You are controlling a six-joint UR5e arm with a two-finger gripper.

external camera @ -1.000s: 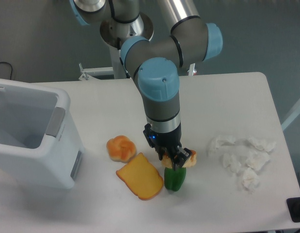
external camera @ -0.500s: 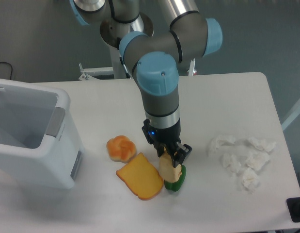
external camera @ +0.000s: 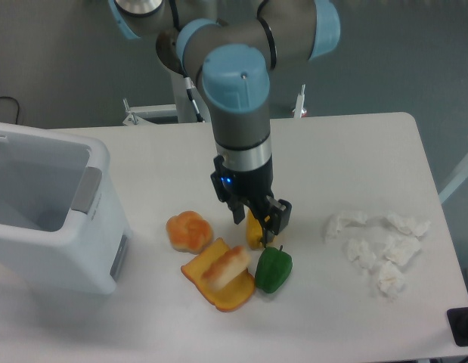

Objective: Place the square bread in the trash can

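Note:
The square bread (external camera: 226, 264), with an orange-brown crust and pale sides, lies tilted on the flat yellow toast slice (external camera: 207, 285). My gripper (external camera: 258, 221) hangs just above and to the right of it. Its fingers stand apart and do not hold the bread. A small yellow-orange thing (external camera: 254, 230) shows between and below the fingers; I cannot tell what it is. The white trash can (external camera: 48, 215) stands at the left edge of the table, well to the left of the gripper, and its top is open.
A round golden bun (external camera: 188, 230) lies left of the toast. A green pepper (external camera: 274, 269) lies right of the toast, under the gripper. Several crumpled white tissues (external camera: 381, 242) lie at the right. The arm's base (external camera: 196, 41) stands behind the table.
The bread hung from the gripper beside the green pepper. Now it lies on the toast slice, and the gripper has risen and shifted slightly left without it.

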